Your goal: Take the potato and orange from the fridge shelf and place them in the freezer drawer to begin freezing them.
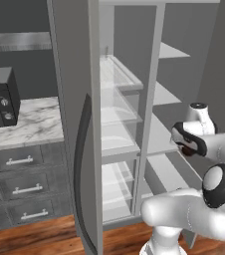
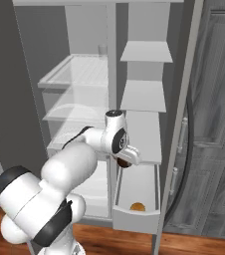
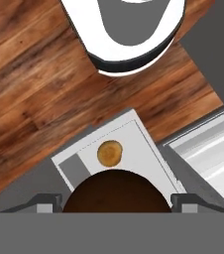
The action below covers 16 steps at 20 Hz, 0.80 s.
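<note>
From the left base view, the gripper (image 1: pixel 187 144) hangs in front of the open fridge (image 1: pixel 134 99), low down beside the bare shelves (image 1: pixel 117 112). There is something dark tucked under it, though I can't make out the jaws from this side.

From the right base view it's clearer. The gripper (image 2: pixel 125 160) is clamped on a round brown ball, which I take to be the orange (image 2: pixel 123 163), right above the pulled-out freezer drawer (image 2: pixel 134 219). A small tan lump, the potato (image 2: pixel 137 206) by my guess, lies on the drawer floor near the front wall.

The hand view looks straight down. The orange (image 3: pixel 116 191) bulges between the two fingertips (image 3: pixel 48 200), with the potato (image 3: pixel 109 153) below it inside the freezer drawer (image 3: pixel 134 136), and the wooden floor (image 3: pixel 39 79) beyond.

I'd say the orange is firm, fairly light and smooth, so it could roll or slip. A hold across its widest middle looks right, and a low release should keep it from bouncing against the potato.
</note>
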### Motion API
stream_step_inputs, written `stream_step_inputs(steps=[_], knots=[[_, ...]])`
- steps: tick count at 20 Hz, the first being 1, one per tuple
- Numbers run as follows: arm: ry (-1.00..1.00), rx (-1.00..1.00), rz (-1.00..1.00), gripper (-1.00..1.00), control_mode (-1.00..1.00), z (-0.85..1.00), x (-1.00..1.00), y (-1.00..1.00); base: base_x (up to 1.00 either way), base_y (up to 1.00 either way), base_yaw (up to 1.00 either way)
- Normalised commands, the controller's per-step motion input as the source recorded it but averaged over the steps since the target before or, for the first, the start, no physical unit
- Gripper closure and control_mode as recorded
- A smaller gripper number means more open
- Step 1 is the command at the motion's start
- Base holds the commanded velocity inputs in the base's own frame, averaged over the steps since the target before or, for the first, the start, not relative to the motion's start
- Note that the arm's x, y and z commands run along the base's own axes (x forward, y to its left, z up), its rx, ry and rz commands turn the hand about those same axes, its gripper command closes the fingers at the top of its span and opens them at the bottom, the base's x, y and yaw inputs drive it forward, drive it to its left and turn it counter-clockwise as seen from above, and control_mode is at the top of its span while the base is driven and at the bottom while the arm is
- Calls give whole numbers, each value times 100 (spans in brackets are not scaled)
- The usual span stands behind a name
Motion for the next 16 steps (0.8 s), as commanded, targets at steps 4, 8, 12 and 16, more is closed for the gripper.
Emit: stream_step_inputs(steps=[4, 8, 12, 16], knots=[[0, 0, 0, 100, -100, -57, 20, -24, 0, 0, 0], [0, 0, 0, 100, -100, -37, 10, -7, 0, 0, 0], [0, 0, 0, 100, -100, -26, 0, 0, 0, 0, 0], [-5, 0, 0, 100, -100, -31, 0, 0, 0, 0, 0]])
